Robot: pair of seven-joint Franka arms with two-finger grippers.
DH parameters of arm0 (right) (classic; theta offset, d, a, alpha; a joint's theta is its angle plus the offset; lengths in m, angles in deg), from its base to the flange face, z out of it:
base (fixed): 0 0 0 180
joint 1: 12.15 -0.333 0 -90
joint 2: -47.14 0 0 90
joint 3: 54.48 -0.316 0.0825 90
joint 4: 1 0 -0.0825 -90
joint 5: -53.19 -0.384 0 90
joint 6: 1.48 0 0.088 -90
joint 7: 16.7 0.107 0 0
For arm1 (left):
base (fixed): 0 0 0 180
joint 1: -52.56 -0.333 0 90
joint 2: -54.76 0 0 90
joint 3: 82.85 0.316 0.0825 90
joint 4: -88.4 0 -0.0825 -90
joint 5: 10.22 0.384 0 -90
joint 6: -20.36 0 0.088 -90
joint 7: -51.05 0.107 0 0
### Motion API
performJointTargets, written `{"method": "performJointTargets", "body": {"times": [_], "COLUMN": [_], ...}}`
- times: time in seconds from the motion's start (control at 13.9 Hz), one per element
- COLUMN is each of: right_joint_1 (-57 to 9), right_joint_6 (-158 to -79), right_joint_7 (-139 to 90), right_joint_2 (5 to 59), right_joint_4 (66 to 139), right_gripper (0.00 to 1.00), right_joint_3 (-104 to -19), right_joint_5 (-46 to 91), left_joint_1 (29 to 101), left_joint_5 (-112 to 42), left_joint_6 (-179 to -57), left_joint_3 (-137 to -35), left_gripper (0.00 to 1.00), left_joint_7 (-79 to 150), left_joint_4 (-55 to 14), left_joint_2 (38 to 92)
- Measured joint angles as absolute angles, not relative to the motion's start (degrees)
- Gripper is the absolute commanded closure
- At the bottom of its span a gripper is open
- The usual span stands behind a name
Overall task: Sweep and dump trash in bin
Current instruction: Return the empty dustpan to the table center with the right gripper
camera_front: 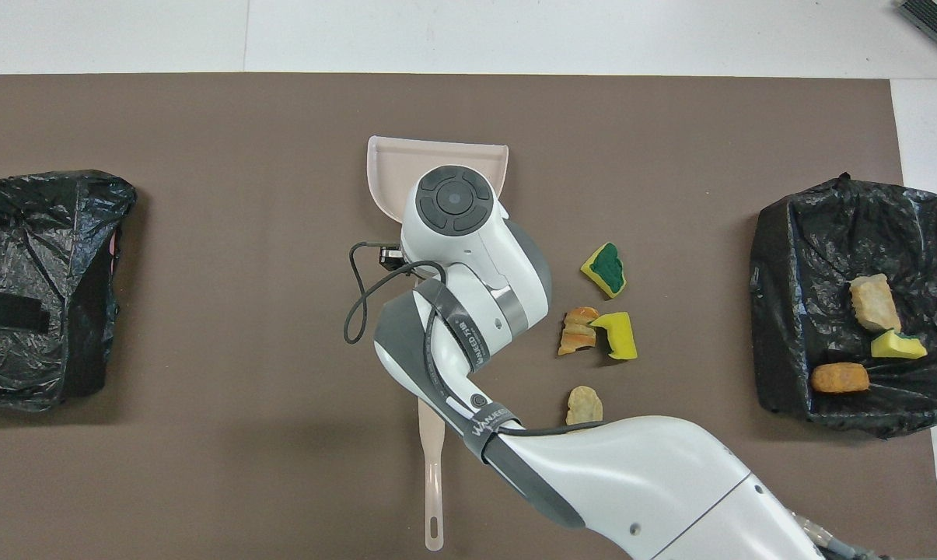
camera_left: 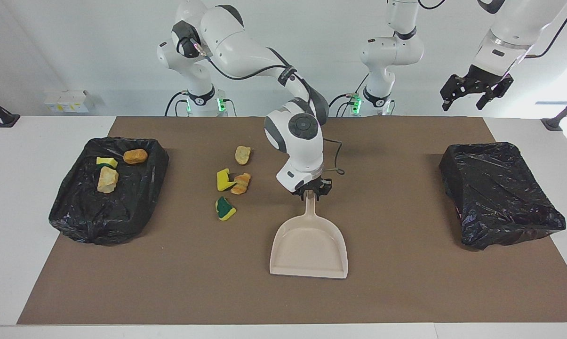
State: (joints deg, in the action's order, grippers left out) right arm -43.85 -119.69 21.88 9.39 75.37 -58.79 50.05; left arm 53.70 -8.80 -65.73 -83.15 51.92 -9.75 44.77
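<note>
At mid-table, on the brown mat (camera_left: 405, 292), the beige dustpan (camera_left: 309, 249) lies flat, its open mouth pointing away from the robots and its handle toward them. The right gripper (camera_left: 311, 192) sits down at the handle's top end; whether its fingers are clamped on the handle or have let go I cannot tell. A beige brush handle (camera_front: 431, 474) lies on the mat nearer the robots, partly under the right arm in the overhead view.

Trash, loose on the mat toward the right arm's end from the dustpan: a green-topped yellow sponge (camera_left: 225, 208), a yellow sponge (camera_left: 224, 179) touching an orange lump (camera_left: 241, 183), and a tan lump (camera_left: 242, 154) nearest the robots.

Trash already in the bin (camera_left: 90, 221) at the right arm's end, lined with a black bag: a yellow sponge piece (camera_left: 106, 161), an orange lump (camera_left: 135, 156), a beige lump (camera_left: 107, 179).

A second black-bagged bin (camera_left: 499, 197) sits at the left arm's end.

The left gripper (camera_left: 471, 94) hangs raised over that end, fingers apart, waiting, holding nothing.
</note>
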Motion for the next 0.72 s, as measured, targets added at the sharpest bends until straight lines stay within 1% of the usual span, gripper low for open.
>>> {"method": "performJointTargets", "body": {"times": [0.22, 0.43, 0.58, 0.72], "right_joint_1": [-43.85, -44.01, -44.49, -45.69], "right_joint_6": [-118.57, -113.24, -112.09, -111.93], "right_joint_7": [21.88, 21.88, 21.88, 21.89], "right_joint_2": [11.45, 15.59, 20.8, 27.54], "right_joint_4": [75.44, 77.07, 82.18, 89.87], "right_gripper": [0.0, 0.0, 0.0, 0.0], "right_joint_3": [-58.68, -58.66, -58.87, -59.01], "right_joint_5": [50.21, 50.15, 50.08, 50.03], "left_joint_1": [53.89, 54.68, 54.76, 54.91], "left_joint_5": [-8.86, -8.87, -9.0, -9.88], "left_joint_6": [-65.73, -65.75, -66.24, -67.68], "left_joint_3": [-83.52, -83.91, -83.95, -83.95], "left_gripper": [0.0, 0.0, 0.0, 0.0], "left_joint_7": [52.02, 52.02, 52.02, 52.01], "left_joint_4": [-10.4, -10.87, -11.08, -11.29], "left_joint_2": [44.83, 44.87, 45.04, 45.44]}}
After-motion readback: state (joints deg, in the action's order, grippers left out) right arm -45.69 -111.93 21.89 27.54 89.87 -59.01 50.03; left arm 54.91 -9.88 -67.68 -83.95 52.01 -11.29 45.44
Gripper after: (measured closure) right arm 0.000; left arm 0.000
